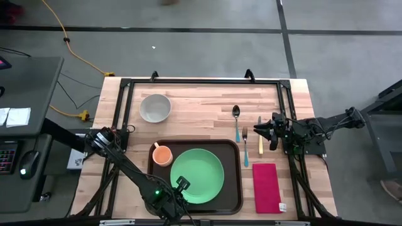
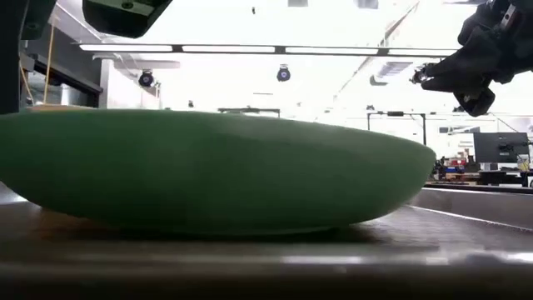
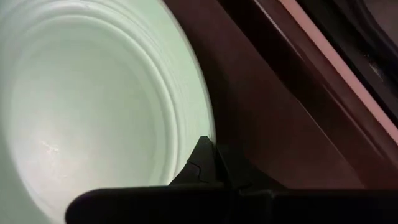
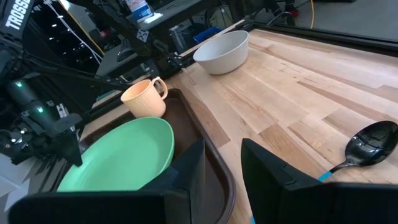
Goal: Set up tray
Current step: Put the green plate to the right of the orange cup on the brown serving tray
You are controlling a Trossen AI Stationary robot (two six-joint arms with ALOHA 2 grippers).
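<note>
The dark brown tray (image 1: 233, 188) lies at the table's near middle. A green plate (image 1: 198, 176) rests on it by its underside, and an orange cup (image 1: 162, 154) stands in the tray's far left corner. My left gripper (image 1: 183, 184) is shut and slants down at the plate's near left rim (image 3: 198, 124). My right gripper (image 1: 266, 132) hangs open above the table's right side, near the cutlery, with nothing between its fingers (image 4: 186, 168). In the low view the plate (image 2: 216, 167) fills most of the picture. My left gripper's shut fingertips (image 3: 205, 155) stand right at the green plate's rim, coming from above at a slant. They hold the rim up. The plate lies tilted on the tray.
A grey bowl (image 1: 155, 107) stands at the far left. A spoon (image 1: 236, 119), a fork (image 1: 245, 147) and a knife (image 1: 260, 137) lie right of the tray, under my right gripper. A red napkin (image 1: 266, 187) lies at the near right.
</note>
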